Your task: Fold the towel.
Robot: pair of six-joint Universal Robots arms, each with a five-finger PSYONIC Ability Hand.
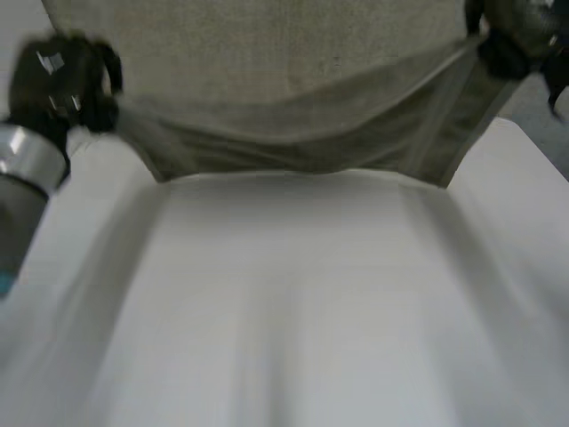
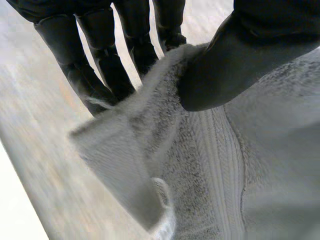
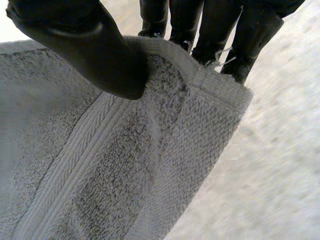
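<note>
One towel [image 1: 267, 80] and two black hands. The towel is held up across the far side of the worktop [image 1: 293, 311], stretched between the left hand [image 1: 67, 84] at one top corner and the right hand [image 1: 511, 40] at the other. Its upper edge sags in a shallow curve between them. Whether its lower part touches the worktop I cannot tell.

In the left wrist view, the thumb [image 2: 235, 65] presses the cloth from one side and the fingers [image 2: 95, 75] stand behind it, so the corner is pinched and its hem curls over below them. In the right wrist view it is the same: the thumb [image 3: 95, 50] on the near face, the fingers [image 3: 250, 35] behind the hemmed edge, clamped on that corner.

The cloth is grey-beige terry, looped and fuzzy, with a flat ribbed band woven in beside the hem and a stitched border along the edge.

From the towel towards the near side the worktop runs wide, smooth and white, open room between the two arms.
</note>
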